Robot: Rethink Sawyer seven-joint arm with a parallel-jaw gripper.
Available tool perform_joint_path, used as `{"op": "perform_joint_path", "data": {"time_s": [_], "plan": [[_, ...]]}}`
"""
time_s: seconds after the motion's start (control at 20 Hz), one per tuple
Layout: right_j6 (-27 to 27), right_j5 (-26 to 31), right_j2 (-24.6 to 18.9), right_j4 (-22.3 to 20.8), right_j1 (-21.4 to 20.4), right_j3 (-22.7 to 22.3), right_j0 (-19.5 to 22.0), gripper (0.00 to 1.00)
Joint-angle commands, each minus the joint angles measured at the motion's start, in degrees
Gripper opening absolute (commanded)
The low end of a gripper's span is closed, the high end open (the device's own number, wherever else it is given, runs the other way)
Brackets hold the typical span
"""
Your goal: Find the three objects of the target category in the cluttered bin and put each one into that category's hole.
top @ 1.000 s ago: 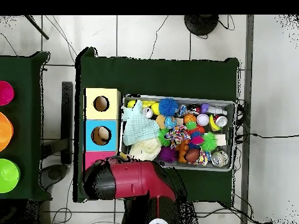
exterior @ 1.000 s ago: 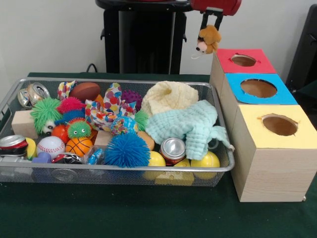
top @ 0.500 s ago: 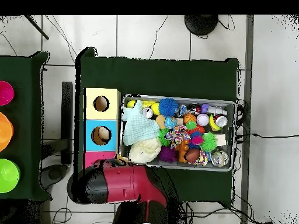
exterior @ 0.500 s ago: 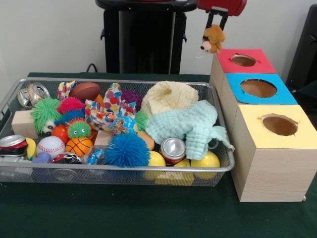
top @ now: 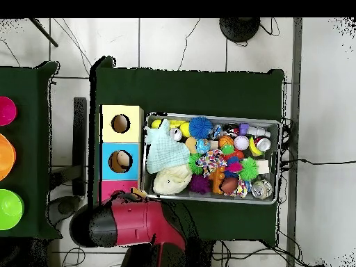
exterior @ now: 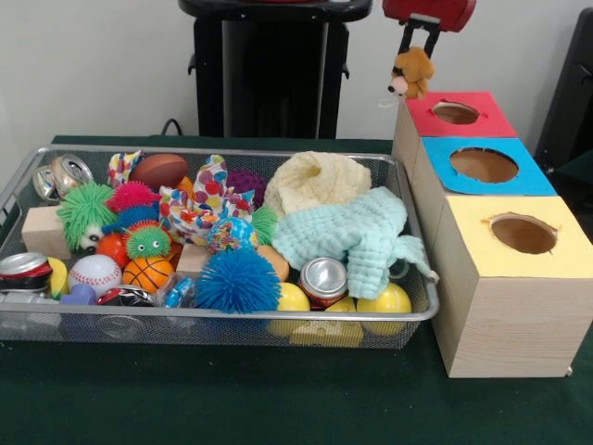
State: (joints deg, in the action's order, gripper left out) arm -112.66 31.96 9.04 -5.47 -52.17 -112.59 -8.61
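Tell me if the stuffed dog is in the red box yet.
Not yet. The stuffed dog hangs from the gripper, above the red box.

in the front view the wire bin (exterior: pixel 408 320) lies left of three boxes (exterior: pixel 505 278) in a row running back. the gripper (exterior: pixel 419 42) hangs a plush toy (exterior: pixel 412 72) just left of the rearmost box (exterior: pixel 454 116).

no readable text, labels or numbers on any object
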Motion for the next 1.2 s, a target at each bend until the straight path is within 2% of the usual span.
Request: {"op": "perform_joint_path", "data": {"time_s": [0.05,0.85,1.2], "plan": [[-15.45,-2.89,1.23,3.08,2.17,-2.36,-1.45,0.00],[-17.08,-7.98,2.83,8.11,5.33,-4.24,-6.52,0.00],[-17.29,-13.90,0.78,11.74,9.29,-6.33,-6.82,0.00]]}}
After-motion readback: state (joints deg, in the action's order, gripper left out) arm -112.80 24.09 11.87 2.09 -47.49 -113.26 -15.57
